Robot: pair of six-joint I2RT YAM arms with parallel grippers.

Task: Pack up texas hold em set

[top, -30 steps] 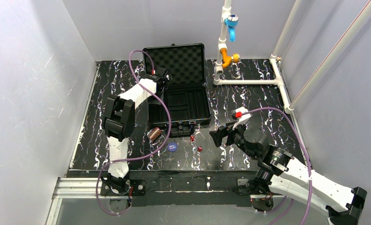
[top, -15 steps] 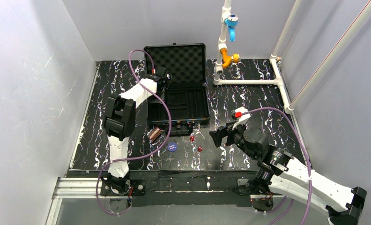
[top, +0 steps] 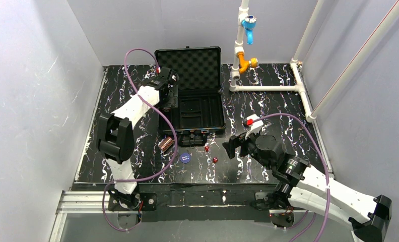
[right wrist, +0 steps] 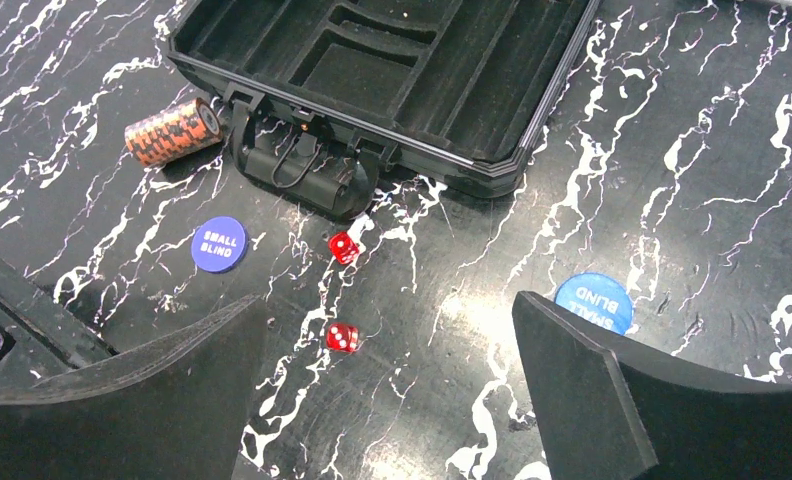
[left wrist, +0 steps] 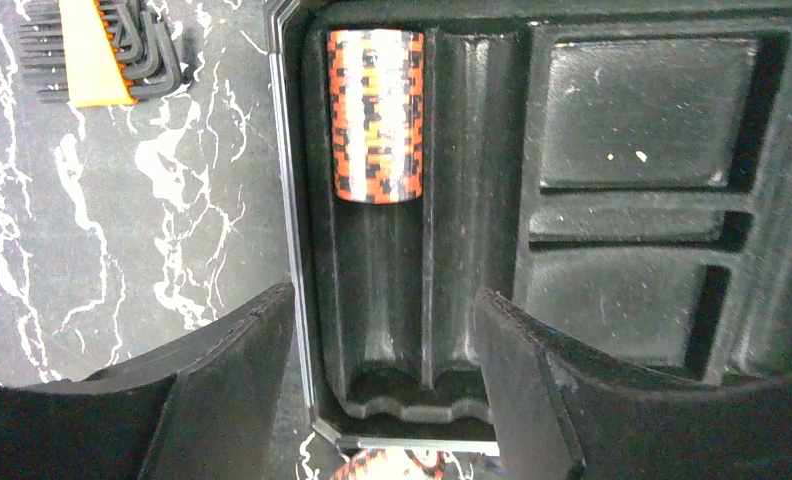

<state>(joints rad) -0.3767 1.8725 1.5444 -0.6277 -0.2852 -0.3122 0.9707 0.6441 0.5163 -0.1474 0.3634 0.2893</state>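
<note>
The black hard briefcase [top: 197, 108] lies open at the middle of the black marbled table [top: 288, 101], foam-lined lid propped up at the back. The left gripper [left wrist: 384, 300] hangs over the left side of its slotted tray. One copper-brown chip stack [left wrist: 375, 115] lies on its side in the outermost groove, ahead of the fingers and clear of them. The jaws stand apart, holding nothing. The right gripper [right wrist: 387, 310] hovers low over the table in front of the case, its jaws spread wide and empty. Below it lie two blue discs [right wrist: 219, 243] and two small red dice [right wrist: 343, 247]. The second chip stack [right wrist: 172, 128] lies by the case's front left corner. Compared with a second ago, the left arm's elbow has swung out to the left, and the right arm has edged slightly leftward.
</note>
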